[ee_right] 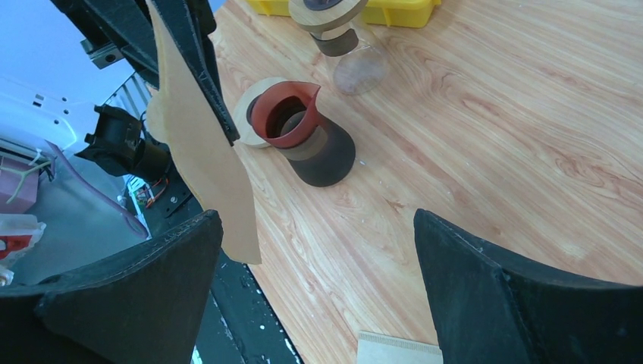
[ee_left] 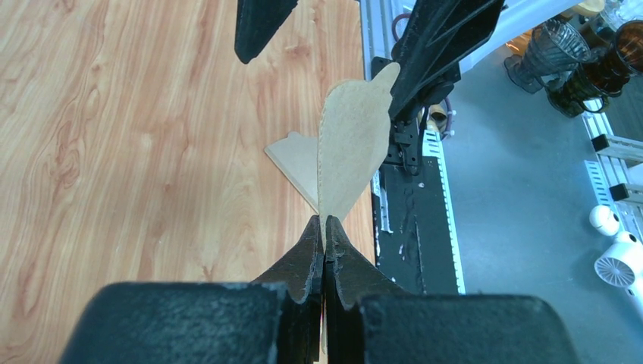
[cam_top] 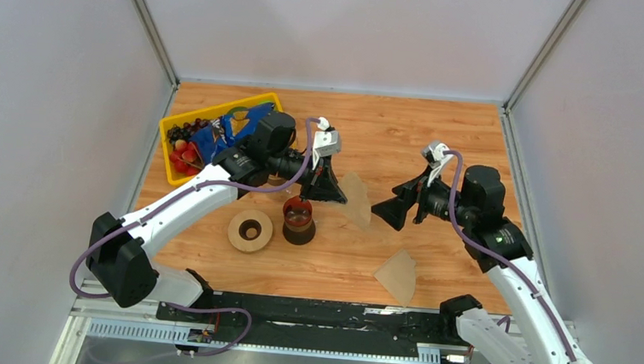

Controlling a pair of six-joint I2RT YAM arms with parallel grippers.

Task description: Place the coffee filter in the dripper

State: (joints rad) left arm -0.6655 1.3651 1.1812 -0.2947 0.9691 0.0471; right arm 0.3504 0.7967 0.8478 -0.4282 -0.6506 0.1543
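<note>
My left gripper [cam_top: 328, 188] is shut on the narrow end of a light-tan coffee filter [cam_top: 356, 200] and holds it edge-up above the table; the pinch shows in the left wrist view [ee_left: 324, 221], with the filter [ee_left: 350, 148] standing out ahead. My right gripper [cam_top: 388, 211] is open, its fingers either side of the filter's far edge without touching it; in the right wrist view [ee_right: 316, 218] the filter [ee_right: 201, 152] hangs by the left finger. The dripper [ee_right: 347, 47], clear with a wooden collar, lies near the yellow bin; my left arm hides most of it in the top view.
A second filter [cam_top: 398, 275] lies flat at the front right, also seen in the wrist views [ee_left: 299, 163] [ee_right: 398, 350]. A dark red-brown piece on a black base [cam_top: 299, 221] and a tan ring disc [cam_top: 249, 230] stand below the left gripper. A yellow bin [cam_top: 188, 119] of fruit is at the back left.
</note>
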